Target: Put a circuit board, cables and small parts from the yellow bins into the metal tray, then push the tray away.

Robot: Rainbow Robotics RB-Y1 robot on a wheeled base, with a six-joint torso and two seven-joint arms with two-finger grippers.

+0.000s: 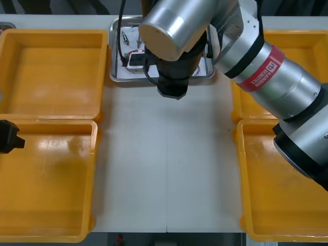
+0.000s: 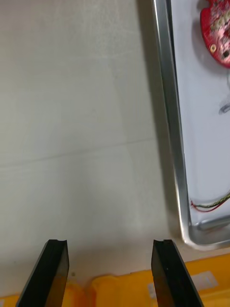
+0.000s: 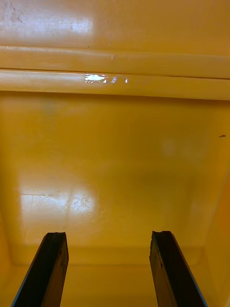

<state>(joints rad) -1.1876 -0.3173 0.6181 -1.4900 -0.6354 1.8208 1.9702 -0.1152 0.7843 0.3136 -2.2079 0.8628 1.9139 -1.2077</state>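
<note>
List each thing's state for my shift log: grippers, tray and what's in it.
Right gripper: open, over the table beside the tray.
Left gripper: open, over a yellow bin.
Metal tray: loaded, near the table's far edge.
Circuit board: lying in the tray.
Red and yellow cable: lying in the tray.

Bright; glare on yellow bin (image 3: 115,158) (overhead light)

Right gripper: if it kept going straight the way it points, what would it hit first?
Likely the bare table, just beside the rim of the metal tray: the open right gripper points there. Depth is unclear.
</note>
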